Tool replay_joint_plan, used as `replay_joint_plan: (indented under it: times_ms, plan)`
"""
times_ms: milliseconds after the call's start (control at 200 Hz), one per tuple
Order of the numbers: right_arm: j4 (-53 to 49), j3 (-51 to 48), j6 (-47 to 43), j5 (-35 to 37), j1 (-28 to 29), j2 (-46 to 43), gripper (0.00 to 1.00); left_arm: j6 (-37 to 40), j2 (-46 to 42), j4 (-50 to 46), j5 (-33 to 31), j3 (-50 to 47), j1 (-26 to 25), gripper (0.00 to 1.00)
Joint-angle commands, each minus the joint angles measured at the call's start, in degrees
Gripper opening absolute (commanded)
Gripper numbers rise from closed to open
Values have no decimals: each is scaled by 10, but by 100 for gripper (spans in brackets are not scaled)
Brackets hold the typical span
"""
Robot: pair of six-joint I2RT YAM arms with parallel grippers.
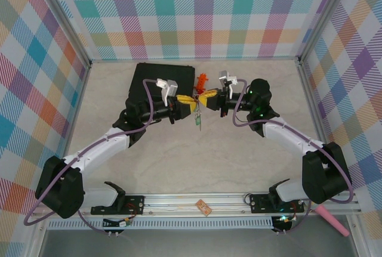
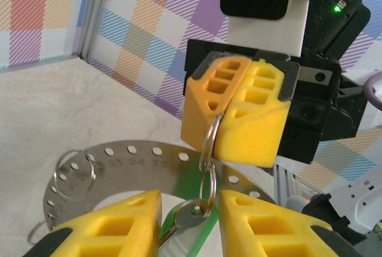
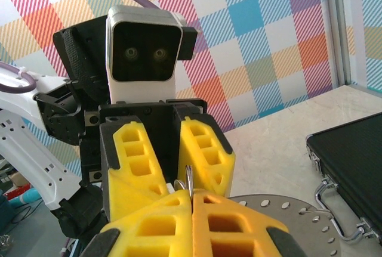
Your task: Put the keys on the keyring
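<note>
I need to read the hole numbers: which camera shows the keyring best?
The left wrist view: the keyring arcs across it, with holes and stamped numbers legible. The right wrist view catches part of its perforated edge behind yellow fingers. From the top it is too small to make out.

From the left wrist, the keyring (image 2: 125,158) passes behind the yellow fingers of the left gripper (image 2: 190,200), so its near arc is hidden, and those fingers are cut off by the bottom edge. A key (image 2: 191,214) sits in the gap between them, its blade and most of its green tag (image 2: 172,216) covered; whether the pads press it cannot be told. The split ring (image 2: 205,146) is lost at its top in the seam of the right gripper (image 2: 219,132). From the right wrist, the black case (image 3: 352,161) is cut by the right edge, and the closed fingers hide the keyring's left part. From above, the left arm (image 1: 113,144) covers part of the case's near edge — the keyring there is too small to make out.
</note>
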Motion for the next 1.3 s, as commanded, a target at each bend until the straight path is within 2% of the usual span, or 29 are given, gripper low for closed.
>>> replay_joint_plan:
  times_ms: [0, 245, 405, 670, 950, 1295]
  plan:
    - [31, 6, -4, 0, -4, -24, 0, -9, 1, 25, 40, -13, 1, 30]
    - [27, 9, -5, -2, -4, -23, 0, -12, 5, 31, 50, -9, -10, 32]
    - [25, 6, -8, -2, -4, -23, 0, -12, -23, 25, 18, -11, -5, 33]
    - [8, 4, -22, -7, -4, -30, 0, -85, -65, 92, -6, -27, 32, 35]
    - [13, 6, -15, -24, -3, -21, 0, -137, 7, 96, 56, 37, 30, 33]
    - [6, 7, -20, -28, -3, -21, 0, -111, 23, 79, 73, 53, 12, 30]
